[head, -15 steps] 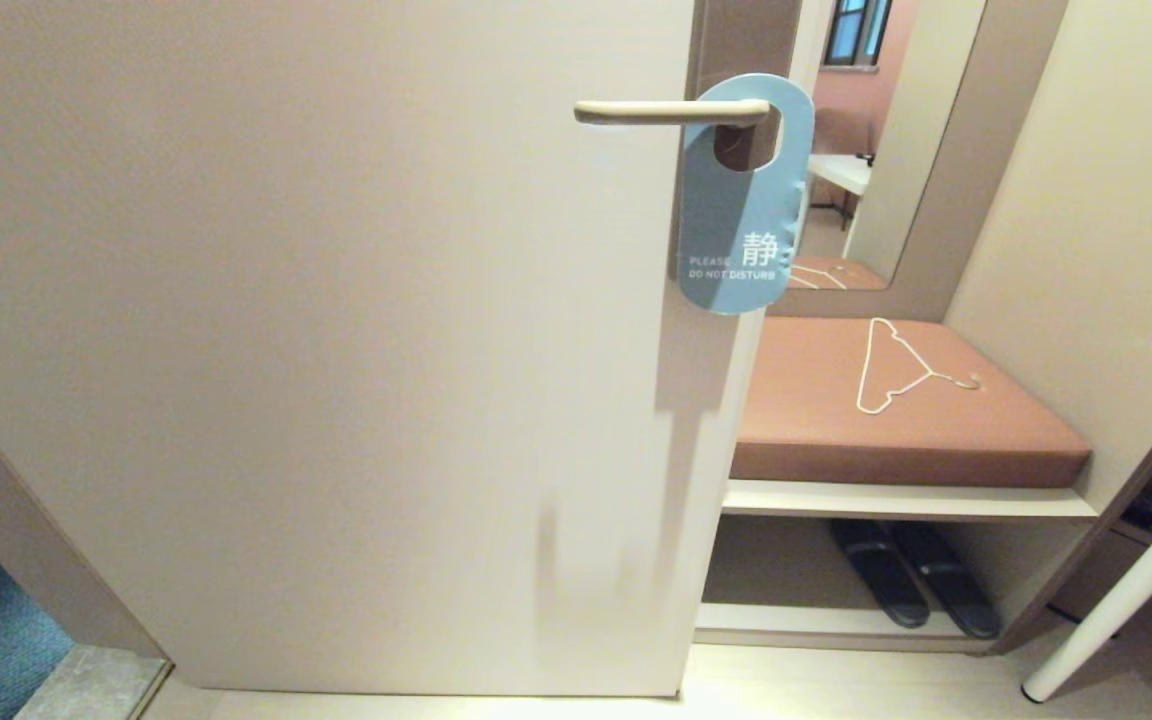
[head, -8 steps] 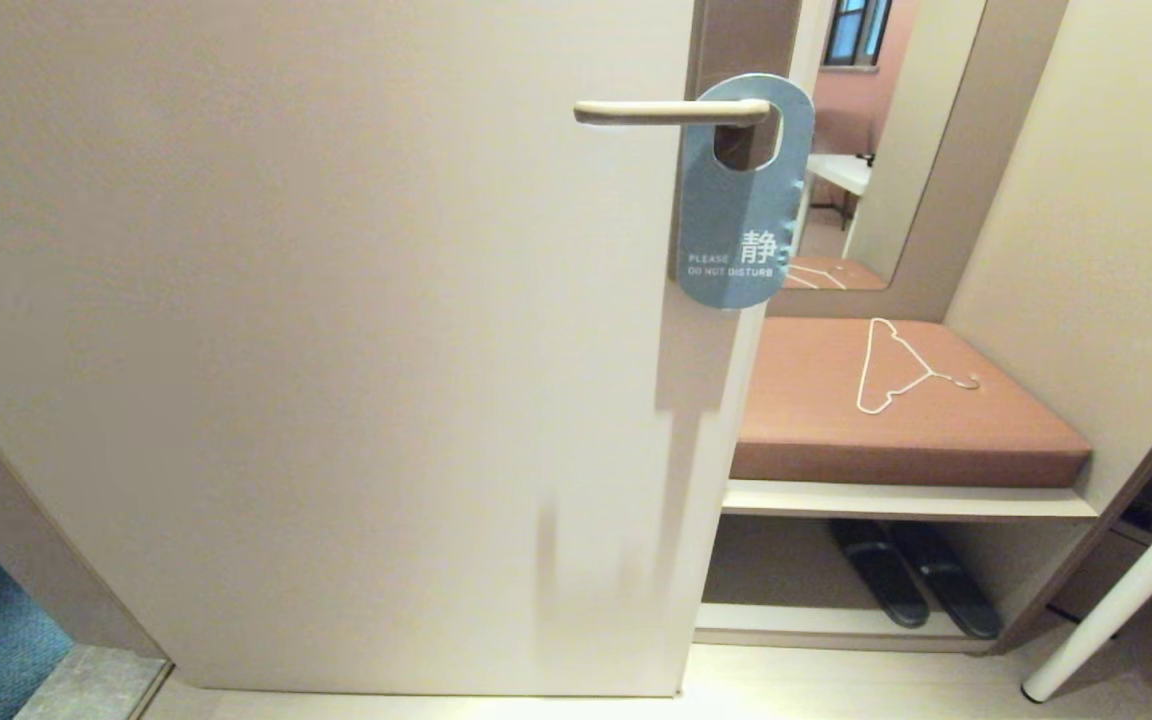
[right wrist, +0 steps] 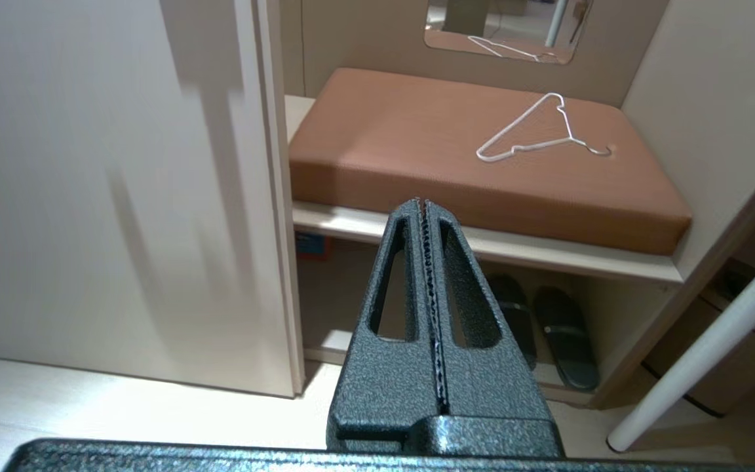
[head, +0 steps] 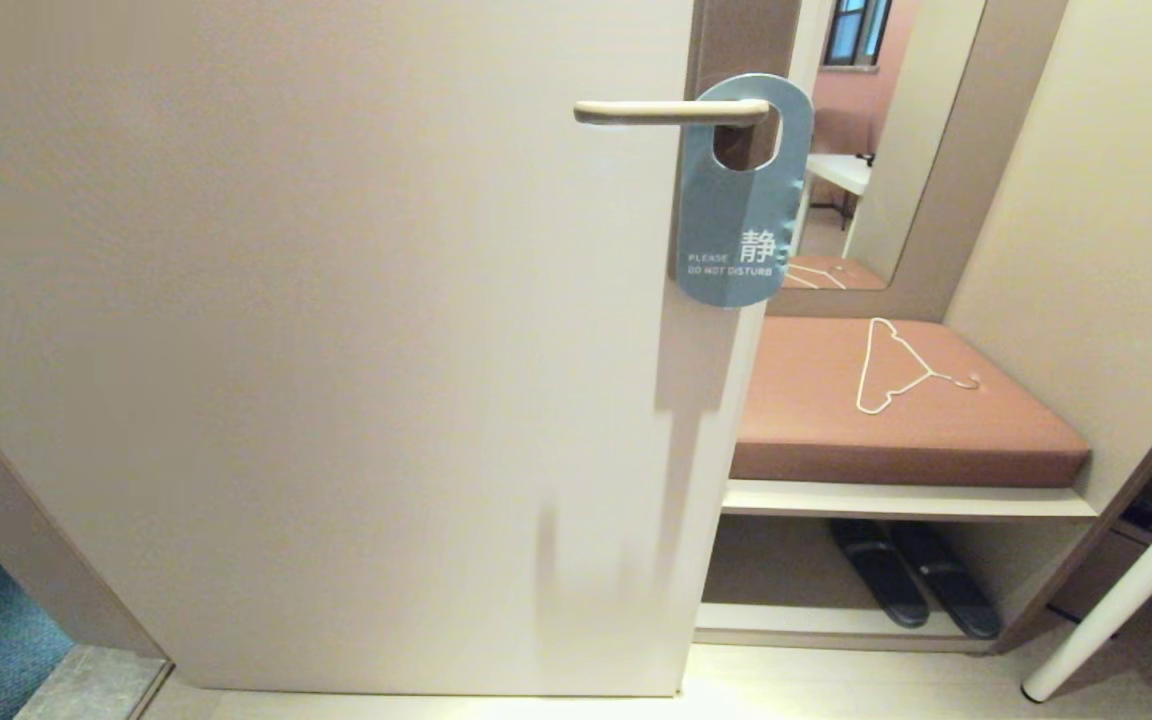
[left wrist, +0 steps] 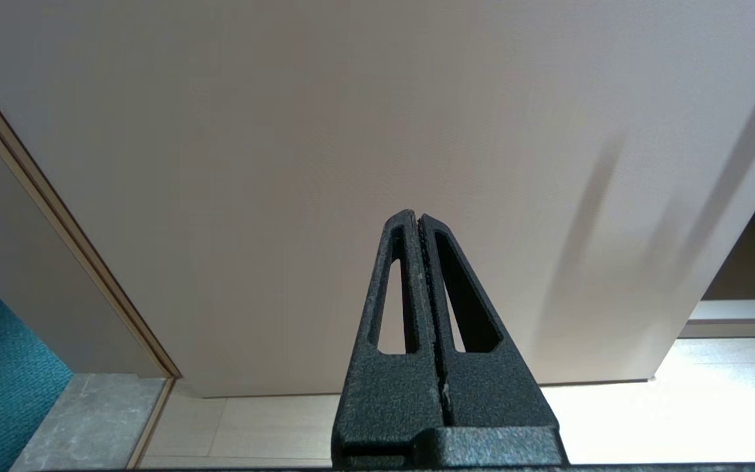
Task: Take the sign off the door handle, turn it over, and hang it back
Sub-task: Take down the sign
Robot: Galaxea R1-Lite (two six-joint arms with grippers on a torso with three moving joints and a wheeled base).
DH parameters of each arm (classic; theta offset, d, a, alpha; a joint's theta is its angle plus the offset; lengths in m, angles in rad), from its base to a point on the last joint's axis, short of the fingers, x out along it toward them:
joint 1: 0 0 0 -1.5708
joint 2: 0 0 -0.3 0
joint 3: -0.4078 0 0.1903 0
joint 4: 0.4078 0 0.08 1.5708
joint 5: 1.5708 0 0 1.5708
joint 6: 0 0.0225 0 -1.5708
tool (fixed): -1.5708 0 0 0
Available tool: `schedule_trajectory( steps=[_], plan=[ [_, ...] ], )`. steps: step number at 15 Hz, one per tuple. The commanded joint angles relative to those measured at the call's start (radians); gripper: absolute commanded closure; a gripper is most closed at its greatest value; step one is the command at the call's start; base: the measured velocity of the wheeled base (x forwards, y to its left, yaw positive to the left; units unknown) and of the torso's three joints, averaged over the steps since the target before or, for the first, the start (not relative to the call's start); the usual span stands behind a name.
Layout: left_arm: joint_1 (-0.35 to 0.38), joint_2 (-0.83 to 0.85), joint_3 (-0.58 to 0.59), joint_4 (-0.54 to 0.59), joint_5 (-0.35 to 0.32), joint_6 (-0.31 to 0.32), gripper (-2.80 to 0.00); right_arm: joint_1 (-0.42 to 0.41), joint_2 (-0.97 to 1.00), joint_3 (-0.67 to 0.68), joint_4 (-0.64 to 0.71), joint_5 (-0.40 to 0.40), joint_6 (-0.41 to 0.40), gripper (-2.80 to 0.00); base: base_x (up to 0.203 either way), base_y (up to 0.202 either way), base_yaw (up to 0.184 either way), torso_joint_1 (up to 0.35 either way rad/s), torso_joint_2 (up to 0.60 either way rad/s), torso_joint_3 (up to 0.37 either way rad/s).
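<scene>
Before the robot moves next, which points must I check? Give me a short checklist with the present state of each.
1. Light blue card sign hangs on the slim beige metal door handle: ok.
2. "DO NOT DISTURB" side faces out: ok.
3. Left claw shut and empty, low before the door: ok.
4. Right claw shut and empty, low near the brown bench cushion: ok.
5. A claw open, ready to grasp the sign: not ok.
6. Whether the white side shows "PLEASE MAKE UP ROOM": cannot tell.

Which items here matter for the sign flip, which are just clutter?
Job:
- sign, blue side out, hanging on the door handle
- left pincer, right pincer, both shut, low down

Clutter:
- wire hanger on bench cushion
- slippers
- mirror
</scene>
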Motion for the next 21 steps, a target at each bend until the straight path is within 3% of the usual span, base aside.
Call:
schedule_trajectory(
  steps=[1,7,11,14,21],
  plan=[
    [0.001,0.001,0.0,0.0,0.0,0.0,0.0,0.002,0.215,-0.042,-0.055,0.001,0.004,0.0,0.0,0.0,0.0,0.0,0.0,0.0],
    [0.0,0.001,0.0,0.0,0.0,0.0,0.0,0.002,0.761,-0.394,-0.255,0.011,0.014,0.0,0.0,0.0,0.0,0.0,0.0,0.0],
    [0.001,0.001,0.0,0.0,0.0,0.0,0.0,-0.006,1.011,-0.573,-0.312,0.107,0.015,0.0,0.0,0.0,0.0,0.0,0.0,0.0],
    [0.0,0.001,0.0,0.0,0.0,0.0,0.0,-0.022,1.167,-0.701,-0.375,0.278,0.01,0.0,0.0,0.0,0.0,0.0,0.0,0.0],
    [0.001,0.001,0.0,0.0,0.0,0.0,0.0,-0.038,1.371,-0.85,-0.475,0.881,-0.033,0.0,0.0,0.0,0.0,0.0,0.0,0.0]
  ],
)
